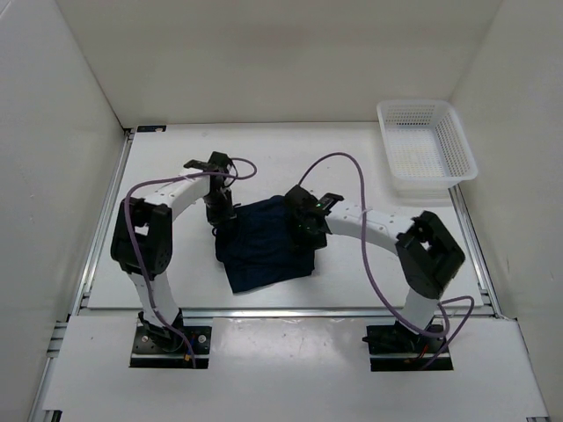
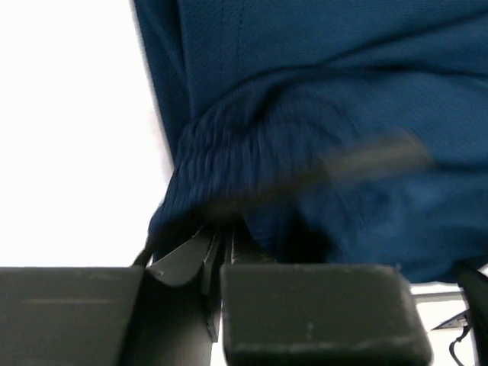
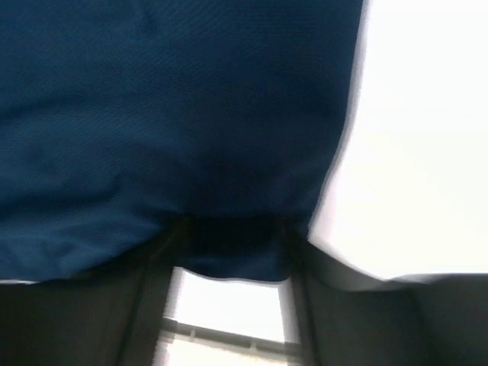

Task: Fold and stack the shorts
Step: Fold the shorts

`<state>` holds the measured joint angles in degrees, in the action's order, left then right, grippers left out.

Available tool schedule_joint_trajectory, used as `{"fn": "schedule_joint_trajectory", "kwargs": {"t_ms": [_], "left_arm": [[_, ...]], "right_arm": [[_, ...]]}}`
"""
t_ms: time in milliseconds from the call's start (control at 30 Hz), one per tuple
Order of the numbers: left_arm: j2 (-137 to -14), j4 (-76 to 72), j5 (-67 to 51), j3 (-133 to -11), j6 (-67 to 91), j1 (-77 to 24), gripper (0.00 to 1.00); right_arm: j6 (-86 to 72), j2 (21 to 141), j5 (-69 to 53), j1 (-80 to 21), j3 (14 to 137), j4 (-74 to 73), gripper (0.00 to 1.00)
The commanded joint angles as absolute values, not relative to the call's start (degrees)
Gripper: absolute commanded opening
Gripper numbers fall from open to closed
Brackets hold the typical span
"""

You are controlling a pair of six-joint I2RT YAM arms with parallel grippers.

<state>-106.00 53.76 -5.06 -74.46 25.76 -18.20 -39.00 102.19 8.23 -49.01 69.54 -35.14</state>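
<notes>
The dark navy shorts lie partly folded in the middle of the table. My left gripper is at their upper left edge. In the left wrist view its jaws are closed together with a bunched fold of the shorts pinched at the tips. My right gripper is over the shorts' upper right edge. In the right wrist view its fingers stand wide apart, and the edge of the shorts hangs between them, with the white table visible below.
A white mesh basket stands at the back right corner. White walls enclose the table on three sides. A metal rail runs along the table's near edge.
</notes>
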Motion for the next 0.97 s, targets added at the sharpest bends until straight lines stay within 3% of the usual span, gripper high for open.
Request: {"fn": "schedule_joint_trajectory", "kwargs": {"t_ms": [0,33,133,233,433,533,667,800,933], "left_arm": [[-97.1,59.1,-0.4,-82.4,23.9,-18.1,0.18],[-95.7,60.5,1.5,-84.0,23.9,-18.1,0.21],[-89.9,65.0,2.6,-89.5,21.7,-18.1,0.53],[-83.5,67.1,0.5,-91.8,20.1,-15.7,0.75],[-70.1,67.1,-3.3,-91.5,19.5,-12.3,0.74],[-62.5,66.3,-3.9,-88.0,20.3,-11.8,0.67],[-53.9,65.0,-3.9,-82.3,23.5,-11.8,0.67],[-47.6,65.0,0.5,-76.5,27.2,-11.8,0.76],[-45.6,67.3,2.1,-75.8,28.3,-11.8,0.79]], "right_arm": [[-38.7,90.4,17.3,-49.0,73.6,-41.4,0.7],[-38.7,87.8,23.5,-49.0,73.7,-42.4,0.75],[-38.7,78.0,32.5,-48.4,73.7,-46.5,0.89],[-39.2,68.9,40.3,-45.0,71.7,-50.5,0.96],[-37.8,55.2,40.1,-31.7,64.4,-55.7,1.0],[-35.7,52.0,34.0,-23.7,61.8,-56.2,1.0],[-34.9,51.3,26.2,-15.7,57.7,-56.8,1.0],[-35.4,52.6,25.7,-15.6,58.2,-56.8,1.0],[-35.4,51.0,24.4,-15.6,58.2,-56.3,1.0]]}}
